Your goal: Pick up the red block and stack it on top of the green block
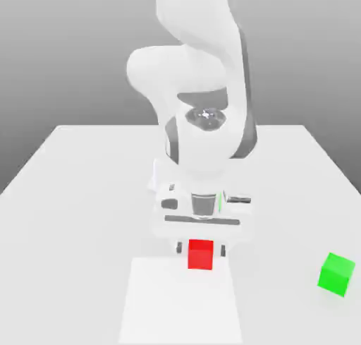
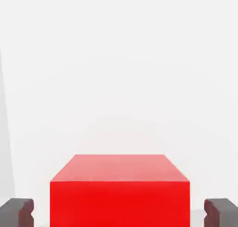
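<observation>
One red block sits flat on the white table, near the middle of the exterior view and toward its front edge. Its base rests at the far edge of a paler rectangular patch on the tabletop. In the hand view the red block shows its top face and one side face, both plain and matte.

The gripper is lowered around this cube. One dark finger stands on each side of it, and in the hand view the fingers flank the block with a strip of white table visible on either side. The pincer is therefore released, straddling the cube without pressing its faces.

Above it the white arm folds down steeply from the back of the table.

The green block lies well apart, toward the exterior view's right, turned at a slight angle on the table.
</observation>
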### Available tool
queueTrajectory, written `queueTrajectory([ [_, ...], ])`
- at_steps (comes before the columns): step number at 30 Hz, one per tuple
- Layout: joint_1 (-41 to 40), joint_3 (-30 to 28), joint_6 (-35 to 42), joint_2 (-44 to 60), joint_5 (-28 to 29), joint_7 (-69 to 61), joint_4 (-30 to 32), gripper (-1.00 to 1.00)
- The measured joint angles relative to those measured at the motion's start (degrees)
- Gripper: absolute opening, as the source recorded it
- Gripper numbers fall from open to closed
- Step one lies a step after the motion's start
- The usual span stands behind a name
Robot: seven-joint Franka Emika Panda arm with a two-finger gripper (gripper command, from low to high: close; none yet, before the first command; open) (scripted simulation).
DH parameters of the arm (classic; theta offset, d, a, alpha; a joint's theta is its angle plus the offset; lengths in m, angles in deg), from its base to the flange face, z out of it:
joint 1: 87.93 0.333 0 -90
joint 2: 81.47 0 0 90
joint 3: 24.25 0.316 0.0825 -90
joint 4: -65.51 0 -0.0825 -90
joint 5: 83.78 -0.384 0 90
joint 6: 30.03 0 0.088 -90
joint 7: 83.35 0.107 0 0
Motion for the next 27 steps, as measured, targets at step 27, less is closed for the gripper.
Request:
queueTrajectory([
  [27,20.81,11.38,27.79,-4.89,-4.33,-7.36,-22.64,-1.0],
])
